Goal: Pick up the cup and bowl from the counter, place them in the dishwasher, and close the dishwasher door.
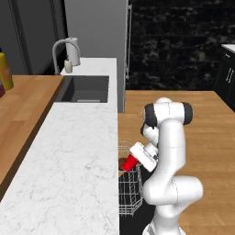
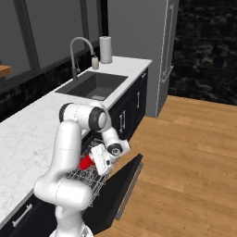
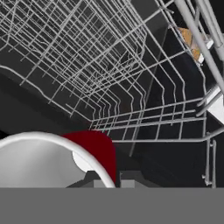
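My gripper (image 1: 133,159) is shut on the red cup (image 1: 130,162), which it holds tilted low over the white wire rack (image 1: 129,193) of the dishwasher. From the right, the cup (image 2: 85,163) sits at the gripper (image 2: 91,161) just above the rack (image 2: 83,179), with the black dishwasher door (image 2: 124,184) folded down open in front. In the hand view the cup (image 3: 101,149) shows its white rim and inside at lower left, over rack wires (image 3: 109,65). A dark brown rounded shape, apparently the bowl (image 1: 122,164), lies just left of the cup in the rack. The white marble counter (image 1: 78,160) runs alongside.
A dark sink (image 1: 86,89) with a grey faucet (image 1: 58,50) and a soap bottle (image 1: 68,65) lies at the counter's far end. A paper towel roll (image 2: 106,49) and a tall grey fridge (image 2: 148,51) stand beyond. An orange-brown wooden top (image 1: 18,114) with a yellow bottle (image 1: 5,71) is on the left.
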You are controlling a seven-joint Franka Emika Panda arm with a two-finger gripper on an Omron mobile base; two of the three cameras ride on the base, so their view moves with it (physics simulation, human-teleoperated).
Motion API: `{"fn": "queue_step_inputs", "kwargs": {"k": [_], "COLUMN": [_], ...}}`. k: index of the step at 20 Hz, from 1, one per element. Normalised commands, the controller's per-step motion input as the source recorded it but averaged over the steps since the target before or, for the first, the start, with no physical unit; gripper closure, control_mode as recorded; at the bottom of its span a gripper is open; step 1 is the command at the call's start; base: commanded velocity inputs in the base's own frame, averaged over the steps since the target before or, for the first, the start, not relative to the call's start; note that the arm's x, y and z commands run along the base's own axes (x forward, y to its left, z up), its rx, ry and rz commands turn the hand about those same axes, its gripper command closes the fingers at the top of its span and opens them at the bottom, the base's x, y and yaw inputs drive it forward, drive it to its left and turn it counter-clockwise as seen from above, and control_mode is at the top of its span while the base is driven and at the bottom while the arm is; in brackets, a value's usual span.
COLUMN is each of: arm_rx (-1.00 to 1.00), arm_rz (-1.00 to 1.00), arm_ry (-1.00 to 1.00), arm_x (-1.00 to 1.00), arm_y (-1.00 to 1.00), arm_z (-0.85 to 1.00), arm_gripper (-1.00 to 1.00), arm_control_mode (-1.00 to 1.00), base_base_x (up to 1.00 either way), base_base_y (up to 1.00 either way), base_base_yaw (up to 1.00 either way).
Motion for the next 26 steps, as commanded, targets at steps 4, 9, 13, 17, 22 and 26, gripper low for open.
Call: {"fn": "queue_step_inputs", "kwargs": {"k": [4, 9, 13, 17, 22, 26], "arm_rx": [-0.12, -0.15, -0.14, -0.13, -0.11, -0.1], "arm_rz": [-0.06, -0.08, -0.08, -0.08, -0.08, -0.08], "arm_ry": [0.15, 0.1, 0.06, 0.03, 0.01, 0.02], "arm_x": [0.12, 0.06, 0.04, 0.11, 0.08, 0.11], "arm_y": [0.01, 0.06, 0.0, -0.01, -0.11, -0.21], "arm_z": [-0.6, -0.61, -0.66, -0.65, -0.62, -0.63], "arm_gripper": [1.0, 1.0, 1.0, 1.0, 1.0, 1.0], "arm_control_mode": [-1.0, -1.0, -1.0, -1.0, -1.0, -1.0], "base_base_x": [0.0, 0.0, 0.0, 0.0, 0.0, 0.0], "base_base_y": [0.0, 0.0, 0.0, 0.0, 0.0, 0.0], "base_base_yaw": [0.0, 0.0, 0.0, 0.0, 0.0, 0.0]}}
